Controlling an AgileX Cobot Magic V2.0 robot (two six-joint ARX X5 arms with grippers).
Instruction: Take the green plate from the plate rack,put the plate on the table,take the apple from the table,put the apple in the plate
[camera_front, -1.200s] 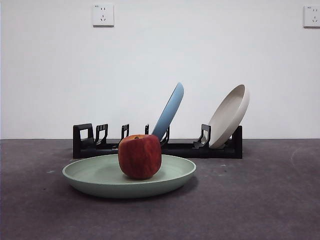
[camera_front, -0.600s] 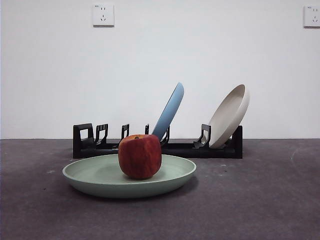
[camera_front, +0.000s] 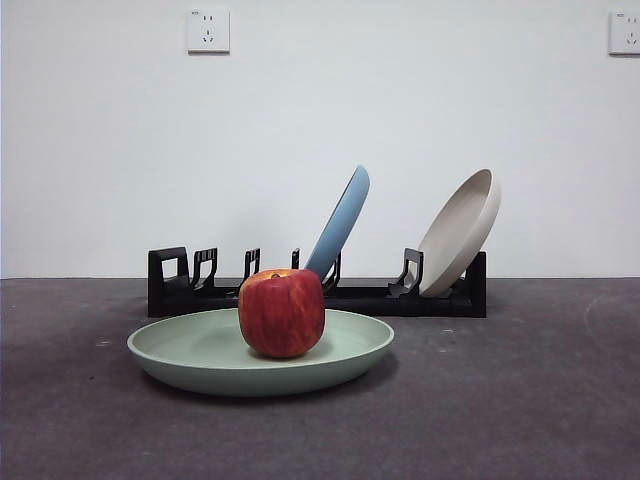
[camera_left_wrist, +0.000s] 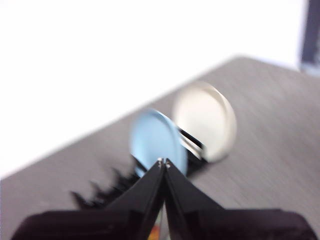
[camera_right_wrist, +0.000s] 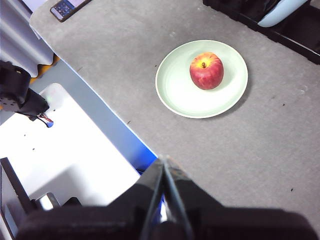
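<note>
The green plate (camera_front: 210, 352) lies flat on the dark grey table (camera_front: 520, 400) in front of the black plate rack (camera_front: 380, 297). The red apple (camera_front: 282, 312) sits upright in the plate's middle. The right wrist view shows the plate (camera_right_wrist: 175, 85) with the apple (camera_right_wrist: 206, 70) from high above. My right gripper (camera_right_wrist: 164, 161) is shut and empty, far from the plate. My left gripper (camera_left_wrist: 163, 162) is shut and empty, raised, facing the rack (camera_left_wrist: 107, 192). Neither arm shows in the front view.
A light blue plate (camera_front: 340, 222) and a cream-white plate (camera_front: 458, 233) lean in the rack. The left wrist view, which is blurred, shows the light blue plate (camera_left_wrist: 155, 140) and the cream-white plate (camera_left_wrist: 205, 120). The table's edge (camera_right_wrist: 85, 80) and a phone (camera_right_wrist: 66, 7) show in the right wrist view.
The plate, apple and rack stand as before; the front picture has only shifted a hair to the right.
</note>
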